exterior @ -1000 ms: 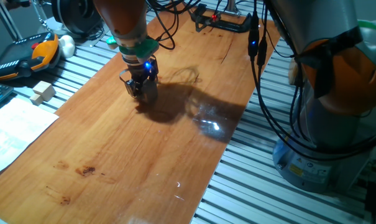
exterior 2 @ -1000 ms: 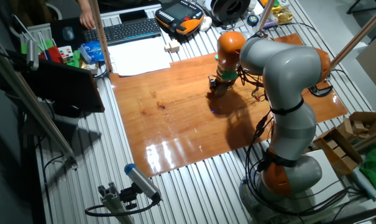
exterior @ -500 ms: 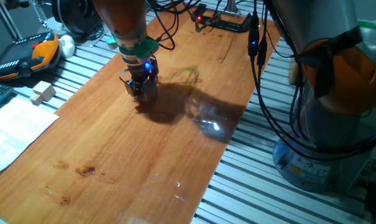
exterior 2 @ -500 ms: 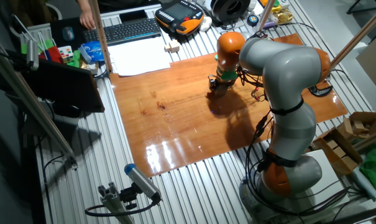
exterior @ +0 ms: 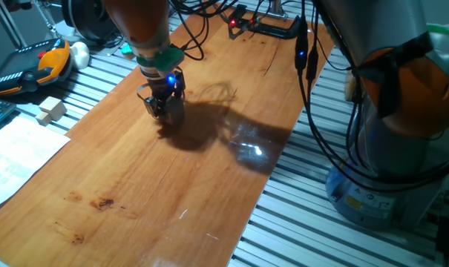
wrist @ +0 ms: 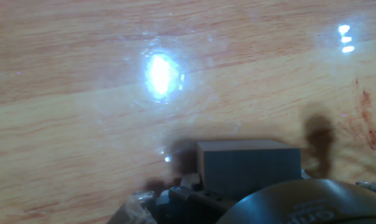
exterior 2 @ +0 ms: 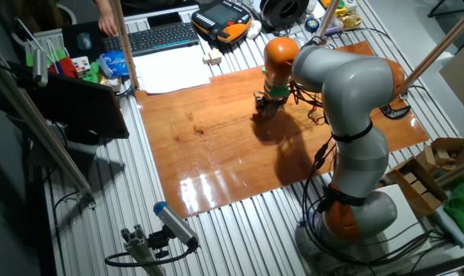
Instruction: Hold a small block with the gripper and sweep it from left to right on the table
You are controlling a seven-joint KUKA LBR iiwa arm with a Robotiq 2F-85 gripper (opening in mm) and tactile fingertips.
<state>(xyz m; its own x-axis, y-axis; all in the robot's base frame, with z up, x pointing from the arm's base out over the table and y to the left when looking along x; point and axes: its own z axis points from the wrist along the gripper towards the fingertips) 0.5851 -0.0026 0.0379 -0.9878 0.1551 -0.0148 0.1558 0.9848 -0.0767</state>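
My black gripper (exterior: 159, 106) with its blue light and teal ring stands low on the orange-brown table (exterior: 172, 185), near its left edge. It also shows in the other fixed view (exterior 2: 263, 108). In the hand view the small block (wrist: 247, 165) sits close to the camera, shaded grey, at the gripper's tip and resting on the table (wrist: 82, 124). The gripper looks shut on it. In both fixed views the block shows at the dark fingers.
A stepped pale wooden piece (exterior: 51, 110) lies on the slats left of the board, beside white paper (exterior: 16, 156). An orange teach pendant (exterior: 33, 67) is at far left. A black C-clamp (exterior: 265, 28) sits at the board's far end. Cables (exterior: 306, 52) hang over the right side.
The gripper has shifted a little to the left along the board, toward its left edge, staying low on the surface. Nothing else moved.
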